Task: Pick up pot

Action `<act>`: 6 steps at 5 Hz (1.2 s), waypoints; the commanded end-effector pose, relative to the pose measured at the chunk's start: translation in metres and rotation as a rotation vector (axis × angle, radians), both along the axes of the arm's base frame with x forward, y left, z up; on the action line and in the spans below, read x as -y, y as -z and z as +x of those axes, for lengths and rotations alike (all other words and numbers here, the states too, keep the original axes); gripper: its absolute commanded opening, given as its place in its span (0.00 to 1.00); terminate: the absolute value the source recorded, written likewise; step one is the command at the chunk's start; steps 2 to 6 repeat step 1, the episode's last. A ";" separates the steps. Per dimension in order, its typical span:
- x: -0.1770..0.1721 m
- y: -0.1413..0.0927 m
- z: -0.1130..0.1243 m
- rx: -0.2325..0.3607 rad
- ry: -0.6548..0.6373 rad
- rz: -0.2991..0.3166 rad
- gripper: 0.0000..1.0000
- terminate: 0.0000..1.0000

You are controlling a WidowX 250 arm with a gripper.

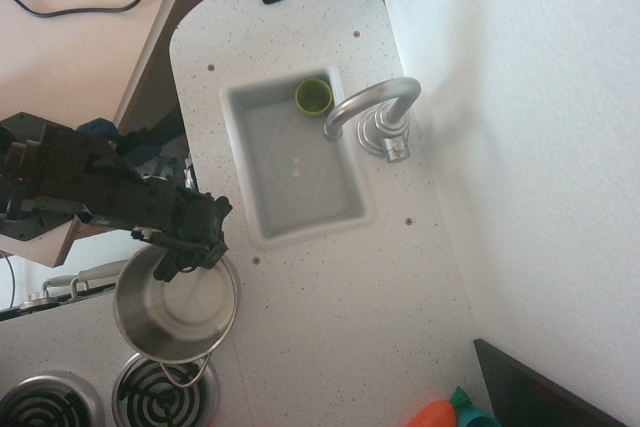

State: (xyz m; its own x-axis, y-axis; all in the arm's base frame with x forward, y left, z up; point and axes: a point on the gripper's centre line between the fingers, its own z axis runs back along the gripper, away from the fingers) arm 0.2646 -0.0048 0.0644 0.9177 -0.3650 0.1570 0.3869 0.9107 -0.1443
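The pot (176,309) is bright polished steel, mirror-glossy inside, with a thin wire handle. The pincer (188,255) is matt black, seemingly plastic and metal. The surface (340,307) is smooth white laminate with fine dark speckles. The sink (297,162) is smooth pale grey plastic; the tap (372,112) is satin silver. The cup (313,97) is glossy green plastic.

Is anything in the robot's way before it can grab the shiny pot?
No, nothing visible. The gripper is already right at the pot's rim. The green cup is far off, in the sink.
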 end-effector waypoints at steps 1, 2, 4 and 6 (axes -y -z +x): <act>-0.001 -0.012 0.003 0.062 -0.011 0.018 0.00 1.00; -0.001 -0.012 0.003 0.062 -0.011 0.018 0.00 1.00; -0.001 -0.012 0.003 0.062 -0.011 0.018 0.00 1.00; -0.001 -0.012 0.003 0.062 -0.011 0.018 0.00 1.00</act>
